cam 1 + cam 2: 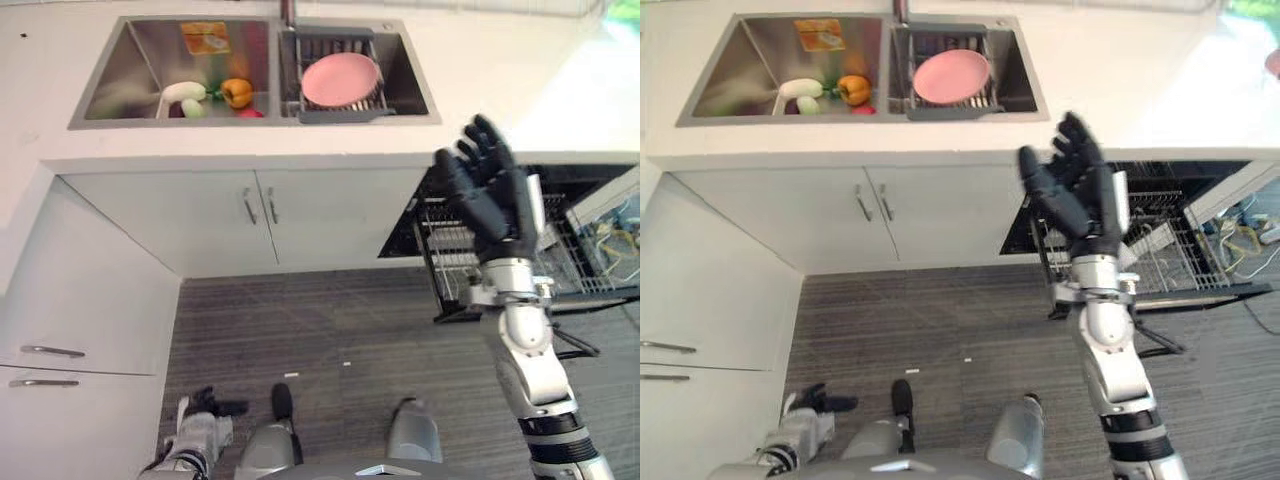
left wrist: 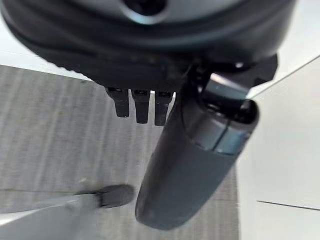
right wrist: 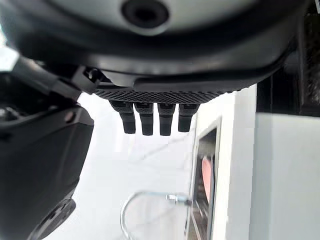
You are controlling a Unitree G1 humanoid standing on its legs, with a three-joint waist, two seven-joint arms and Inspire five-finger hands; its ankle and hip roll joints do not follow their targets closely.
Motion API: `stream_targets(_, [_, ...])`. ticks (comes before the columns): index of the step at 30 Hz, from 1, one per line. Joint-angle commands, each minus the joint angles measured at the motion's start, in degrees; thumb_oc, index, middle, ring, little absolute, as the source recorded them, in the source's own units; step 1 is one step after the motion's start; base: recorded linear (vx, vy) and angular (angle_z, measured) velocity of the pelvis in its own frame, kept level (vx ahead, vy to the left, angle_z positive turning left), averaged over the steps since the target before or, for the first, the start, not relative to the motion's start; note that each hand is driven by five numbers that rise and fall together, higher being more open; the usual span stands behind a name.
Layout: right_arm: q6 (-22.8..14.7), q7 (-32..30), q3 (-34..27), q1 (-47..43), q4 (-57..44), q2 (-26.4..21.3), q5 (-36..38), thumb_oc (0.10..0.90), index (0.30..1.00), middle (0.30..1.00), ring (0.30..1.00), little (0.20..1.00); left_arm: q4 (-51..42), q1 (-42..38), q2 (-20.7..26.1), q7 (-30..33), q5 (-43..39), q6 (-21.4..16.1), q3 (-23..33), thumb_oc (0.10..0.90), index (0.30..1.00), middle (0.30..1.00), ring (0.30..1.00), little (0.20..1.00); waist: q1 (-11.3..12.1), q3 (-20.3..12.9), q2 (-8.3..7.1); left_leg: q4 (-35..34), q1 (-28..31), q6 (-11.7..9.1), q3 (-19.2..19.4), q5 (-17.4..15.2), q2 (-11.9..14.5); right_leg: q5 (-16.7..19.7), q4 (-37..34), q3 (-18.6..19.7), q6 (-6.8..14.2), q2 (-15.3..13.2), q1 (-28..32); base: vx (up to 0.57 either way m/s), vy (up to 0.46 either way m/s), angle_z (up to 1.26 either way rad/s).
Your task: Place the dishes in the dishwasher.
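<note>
A pink plate (image 1: 341,79) lies flat on a dark drying rack (image 1: 338,110) over the right basin of the sink. My right hand (image 1: 490,190) is raised and open with fingers spread. It holds nothing and hovers in front of the counter edge, to the right of the plate and below it. Behind that hand the dishwasher (image 1: 590,200) stands open under the counter, its wire rack (image 1: 455,250) pulled out. My left hand (image 1: 205,408) hangs low near the floor, open and empty. In the right wrist view the plate (image 3: 206,172) shows as a pink sliver past my straight fingers (image 3: 155,117).
The left basin (image 1: 130,70) holds an orange pepper (image 1: 236,92), a white vegetable (image 1: 183,92) and an orange packet (image 1: 205,37). White cabinet doors (image 1: 200,215) with handles sit below the sink. Drawers (image 1: 60,340) stand at the left. Grey floor (image 1: 330,340) lies in front.
</note>
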Motion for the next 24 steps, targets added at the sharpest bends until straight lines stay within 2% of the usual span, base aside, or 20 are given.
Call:
stream_targets(1, [-5.5, 0.1, -8.2, -4.6, -5.9, -2.6, -1.7, 0.8, 0.9, 0.9, 0.9, 0.9, -0.6, 1.8, 2.2, -1.1, 3.6, -0.2, 0.1, 0.8, 0.9, 0.9, 0.9, 0.9, -3.4, -0.7, 2.13, -0.4, 3.1, -3.3, -3.1, -4.1, 0.6, -3.9, -3.8, -0.2, -2.3, 13.5, 2.8, 0.36, 0.151, 0.17])
stream_targets(3, [-5.9, 0.3, -9.5, -3.0, -6.4, -2.4, -0.6, 0.8, 0.9, 0.9, 0.9, 0.9, 0.3, 2.2, 2.6, -1.3, 4.6, 0.1, 0.7, 0.8, 0.9, 0.9, 0.9, 0.9, -4.4, -0.6, 1.5, -0.4, 5.3, -3.5, -3.3, -6.4, -0.8, -2.6, -11.2, -1.5, -2.9, 12.5, 2.8, 0.35, 0.004, 0.04])
stream_targets(5, [-6.1, -0.2, -10.0, -2.7, -5.7, -2.1, -0.4, 0.8, 0.9, 0.9, 0.9, 0.9, 0.7, 2.3, 2.3, -1.4, 4.6, -0.1, 1.0, 0.8, 0.9, 0.9, 0.9, 0.9, -5.5, -0.7, 0.65, -0.4, 7.3, -4.1, -3.3, -8.3, -1.1, 0.5, -19.1, -2.5, -2.0, 10.4, 0.6, 0.32, -0.082, 0.03])
stream_targets(6, [-6.1, -0.2, -9.9, -2.7, -5.7, -2.1, -0.5, 0.8, 0.9, 0.9, 0.9, 0.9, 0.7, 2.3, 2.3, -1.4, 4.6, -0.1, 1.0, 0.8, 0.9, 0.9, 0.9, 0.9, -5.6, -0.6, 0.91, -0.4, 7.6, -4.1, -3.4, -8.5, -0.9, 0.7, -19.8, -2.8, -1.9, 10.5, 1.2, 0.41, -0.147, 0.05])
stream_targets(7, [-6.2, -0.6, -10.6, -2.0, -5.8, -1.8, -0.6, 0.8, 0.9, 0.9, 0.9, 0.9, 1.2, 1.6, 1.9, -1.7, 4.7, -0.1, 0.8, 0.8, 0.9, 0.9, 0.9, 0.9, -7.4, -1.1, 0.35, -0.4, 9.3, -4.9, -4.9, -9.8, -0.8, 2.5, -23.9, 0.9, -0.8, 9.8, -0.4, 0.43, -0.134, -0.01])
stream_targets(8, [-6.0, -0.7, -11.1, -1.3, -5.9, -1.7, -1.0, 0.8, 0.9, 0.9, 0.9, 0.9, 1.5, 1.6, 1.6, -1.7, 4.8, -0.3, 0.5, 0.8, 0.9, 0.9, 0.9, 0.9, -8.2, -1.7, 0.49, -0.4, 10.3, -5.1, -5.8, -10.7, -0.3, 3.3, -25.6, 3.2, -0.1, 10.0, 0.8, 0.42, -0.138, 0.17])
stream_targets(11, [-5.7, -0.9, -11.8, -0.2, -6.7, -2.2, -1.9, 0.8, 0.9, 0.9, 0.9, 0.9, 1.5, 2.0, 0.9, -1.7, 5.6, -0.2, -0.2, 0.8, 0.9, 0.9, 0.9, 0.9, -8.3, -3.1, 0.14, -0.4, 12.1, -5.5, -6.4, -11.4, -0.2, 3.6, -26.6, 2.9, -0.5, 10.0, 3.2, 0.3, -0.136, 0.49])
stream_targets(12, [-5.7, -1.5, -11.8, -1.2, -6.2, -2.5, -2.6, 0.8, 0.9, 0.9, 0.9, 0.9, 1.1, 2.7, 0.0, -1.6, 5.3, -0.5, -0.4, 0.8, 0.9, 0.9, 0.9, 0.9, -7.8, -4.8, 0.83, -0.4, 13.5, -6.1, -6.1, -11.8, 1.0, 3.5, -27.6, 1.8, -0.7, 10.0, 4.7, 0.36, -0.21, 0.44])
stream_targets(15, [-5.4, -1.6, -11.1, -2.0, -6.0, -3.3, -3.7, 0.8, 0.9, 0.9, 0.9, 0.9, 1.8, 3.2, -0.8, -1.4, 4.9, -0.3, 0.1, 0.8, 0.9, 0.9, 0.9, 0.9, -7.5, -6.4, 1.59, -0.4, 14.6, -7.0, -5.7, -11.0, 2.8, 2.9, -28.9, 2.1, -1.6, 11.3, 6.8, 0.22, -0.186, 0.17])
stream_targets(16, [-5.2, -1.7, -11.0, -2.9, -6.6, -4.3, -4.1, 0.8, 0.9, 0.9, 0.9, 0.9, 2.1, 3.7, -2.1, -1.0, 3.7, -0.1, 0.3, 0.8, 0.9, 0.9, 0.9, 0.9, -7.0, -7.4, 2.92, 1.9, 14.5, -8.0, -6.4, -8.5, 5.0, 1.9, -30.9, 1.7, -2.5, 13.1, 9.3, 0.27, -0.324, -0.25])
stream_targets(17, [-5.5, -1.6, -11.2, -3.2, -6.7, -4.6, -3.4, 0.8, 0.9, 0.9, 0.9, 0.9, 2.0, 4.1, -2.7, -0.8, 3.5, -0.2, 0.2, 0.8, 0.9, 0.9, 0.9, 0.9, -6.8, -7.4, 3.47, 5.5, 13.3, -8.7, -7.1, -6.6, 6.3, 1.1, -31.6, 1.0, -3.6, 14.1, 10.8, 0.18, -0.227, -0.22])
stream_targets(18, [-5.5, -1.6, -11.2, -3.2, -6.7, -4.6, -3.4, 0.8, 0.9, 0.9, 0.9, 0.9, 2.0, 4.1, -2.7, -0.8, 3.5, -0.2, 0.2, 0.8, 0.9, 0.9, 0.9, 0.9, -6.8, -7.4, 3.47, 5.5, 13.3, -8.7, -7.1, -6.6, 6.3, 1.1, -31.6, 1.0, -3.6, 14.1, 10.8, 0.15, -0.266, -0.22])
stream_targets(19, [-5.9, -2.4, -12.0, -3.4, -6.6, -5.2, -3.2, 0.8, 0.9, 0.9, 0.9, 0.9, 1.7, 3.6, -3.8, -1.1, 3.2, -0.1, -0.6, 0.8, 0.9, 0.9, 0.9, 0.9, -6.4, -6.9, 3.47, 12.9, 10.2, -10.3, -6.4, -1.3, 8.7, -0.4, -32.7, -0.4, -5.2, 14.4, 14.2, 0.18, -0.245, -0.13])
stream_targets(20, [-5.7, -2.3, -12.0, -3.4, -6.5, -5.9, -3.2, 0.8, 0.9, 0.9, 0.9, 0.9, 1.6, 3.4, -4.1, -1.0, 2.8, -0.2, -0.7, 0.8, 0.9, 0.9, 0.9, 0.9, -6.0, -6.5, 3.09, 17.0, 8.5, -10.5, -8.0, -0.2, 8.3, -1.0, -33.6, -0.6, -6.2, 14.3, 16.0, 0.26, -0.318, -0.04])
stream_targets(21, [-5.5, -2.5, -11.7, -3.6, -6.3, -6.4, -3.3, 0.8, 0.9, 0.9, 0.9, 0.9, 1.5, 3.3, -4.3, -0.7, 2.3, -0.2, -0.6, 0.8, 0.9, 0.9, 0.9, 0.9, -5.5, -6.0, 2.58, 20.4, 7.1, -10.5, -10.5, 0.1, 6.4, -1.2, -34.3, -0.4, -6.8, 14.3, 17.2, 0.25, -0.216, 0.14])
stream_targets(22, [-5.3, -2.9, -12.1, -3.3, -6.6, -6.7, -3.3, 0.8, 0.9, 0.9, 0.9, 0.9, 1.1, 3.2, -4.7, -0.2, 1.9, -0.2, -0.7, 0.8, 0.9, 0.9, 0.9, 0.9, -5.0, -5.5, 2.04, 21.0, 5.1, -10.0, -10.8, -0.8, 5.1, -1.8, -34.5, -0.7, -7.1, 13.6, 18.5, 0.25, -0.173, 0.11])
stream_targets(23, [-4.9, -2.7, -12.5, -3.0, -6.8, -7.0, -3.3, 0.8, 0.9, 0.9, 0.9, 0.9, 0.9, 3.4, -4.9, -0.3, 1.9, -0.1, -0.9, 0.8, 0.9, 0.9, 0.9, 0.9, -4.8, -5.2, 1.73, 18.5, 2.6, -9.4, -10.4, -2.2, 3.6, -2.1, -34.6, -0.7, -6.9, 13.2, 19.5, 0.18, -0.089, 0.08])
stream_targets(24, [-4.9, -2.6, -12.6, -2.9, -6.9, -7.0, -3.3, 0.8, 0.9, 0.9, 0.9, 0.9, 0.9, 3.4, -4.9, -0.3, 1.9, -0.1, -0.9, 0.8, 0.9, 0.9, 0.9, 0.9, -4.7, -5.3, 1.71, 18.5, 2.8, -9.2, -10.3, -2.5, 3.5, -2.4, -34.7, -0.6, -6.8, 13.1, 19.7, 0.25, -0.017, 0.25])
